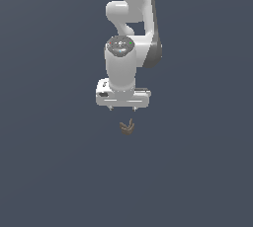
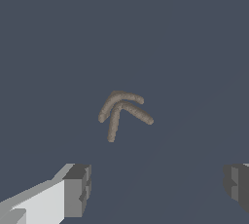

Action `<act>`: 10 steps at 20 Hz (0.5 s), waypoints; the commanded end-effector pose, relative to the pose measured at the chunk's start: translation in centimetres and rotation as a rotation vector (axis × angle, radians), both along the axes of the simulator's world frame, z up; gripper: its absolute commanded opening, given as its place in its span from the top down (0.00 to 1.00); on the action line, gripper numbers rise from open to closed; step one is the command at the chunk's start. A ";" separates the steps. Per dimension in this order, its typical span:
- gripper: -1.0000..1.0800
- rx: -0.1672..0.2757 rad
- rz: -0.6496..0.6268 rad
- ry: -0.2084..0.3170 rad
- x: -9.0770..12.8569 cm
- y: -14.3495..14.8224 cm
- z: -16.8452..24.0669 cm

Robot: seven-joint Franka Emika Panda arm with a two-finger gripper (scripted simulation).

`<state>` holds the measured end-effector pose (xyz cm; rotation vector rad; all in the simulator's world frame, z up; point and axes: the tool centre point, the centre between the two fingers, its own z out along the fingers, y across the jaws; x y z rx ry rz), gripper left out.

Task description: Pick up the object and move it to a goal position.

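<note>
Dark slate-blue ground (image 1: 54,171) fills everything, flat and featureless, and over it stands the white Panda arm (image 1: 129,18), its wrist pointing straight down at the surface. Below that, the gripper (image 1: 122,108) hangs with its two short fingertips just peeking beneath the white hand body. Jaws spread wide: in the wrist view the two grey finger pads (image 2: 78,189) sit far apart at opposite edges, nothing between them. And there's the object (image 1: 127,127), a tiny dark brown forked piece, lying on the ground just beyond the fingertips, apart from them, untouched. The exterior view gives only a small V-shaped speck under the hand. The wrist view shows the object (image 2: 122,112) much better: curved brown prongs meeting at one bent end, lying nearer the left of the two pads but ahead of them.
</note>
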<state>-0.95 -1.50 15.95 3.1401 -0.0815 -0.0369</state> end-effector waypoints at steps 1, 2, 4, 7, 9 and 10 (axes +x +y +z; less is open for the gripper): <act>0.04 0.000 0.000 0.000 0.0 0.0 0.0; 0.04 0.000 0.001 0.000 0.0 0.0 0.0; 0.04 -0.002 0.004 -0.001 0.0 -0.2 0.0; 0.04 -0.006 0.018 -0.004 -0.1 -0.6 0.1; 0.04 -0.009 0.028 -0.006 -0.2 -0.9 0.1; 0.04 -0.010 0.032 -0.007 -0.2 -1.0 0.1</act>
